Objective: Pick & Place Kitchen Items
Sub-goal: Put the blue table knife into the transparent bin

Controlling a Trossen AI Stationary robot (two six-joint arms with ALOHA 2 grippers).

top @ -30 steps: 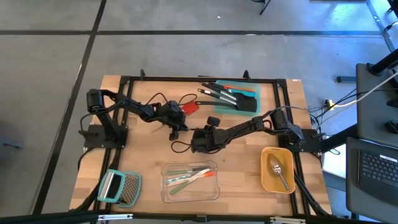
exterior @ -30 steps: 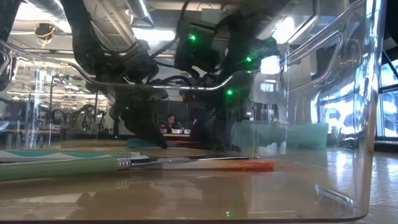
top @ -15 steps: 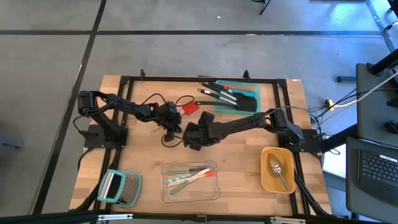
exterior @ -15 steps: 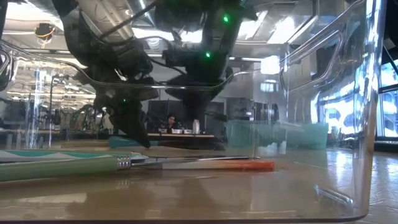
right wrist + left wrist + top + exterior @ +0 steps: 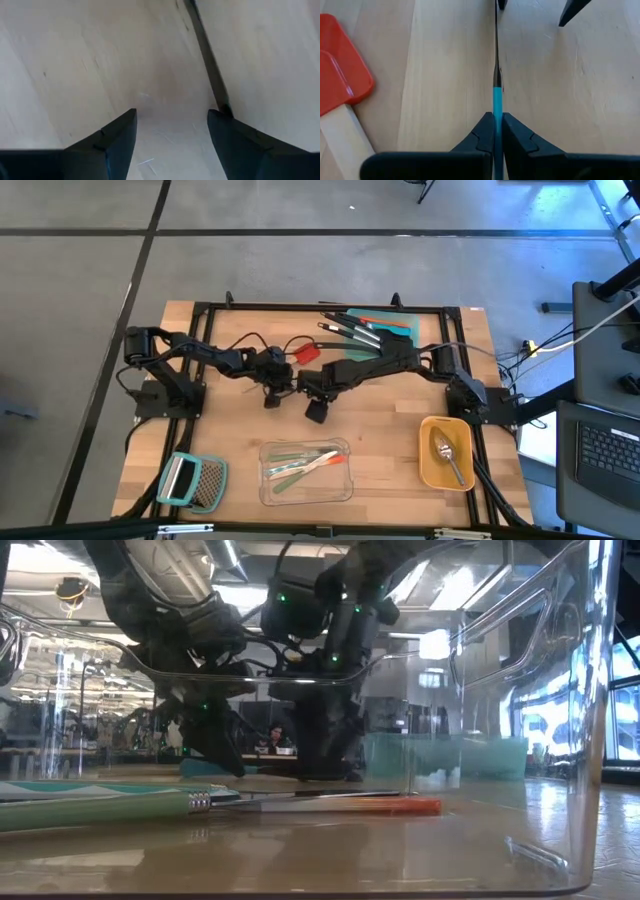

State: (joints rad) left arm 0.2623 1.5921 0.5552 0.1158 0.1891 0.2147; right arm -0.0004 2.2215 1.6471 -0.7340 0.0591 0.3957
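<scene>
My left gripper [image 5: 272, 390] [image 5: 496, 117], left of the table's middle, is shut on a slim tool [image 5: 496, 75] with a teal handle and a thin black shaft. The shaft runs toward my right gripper [image 5: 314, 395] [image 5: 172, 117], which stands open over the bare wood with the shaft [image 5: 210, 75] just beside one finger; its fingertips [image 5: 570, 10] touch nothing. A red spatula with a wooden handle [image 5: 305, 352] [image 5: 342, 85] lies flat on the table just beyond the left gripper. My left gripper pinches the tool's teal handle [image 5: 496, 102] between its two fingers. The tool runs along the fingers and sticks out ahead of them, toward the table's right. Whether its far end rests on the wood cannot be told.
A teal container [image 5: 385, 340] with black spatulas sits at the far edge. A clear container [image 5: 305, 472] with slim tools stands near the front, a yellow one [image 5: 446, 452] with a silver spoon at front right, and a grater [image 5: 195, 480] at front left.
My right gripper has opened wide and stayed near the table's middle. My left gripper has stayed shut on the slim tool and has shifted slightly toward the left.
</scene>
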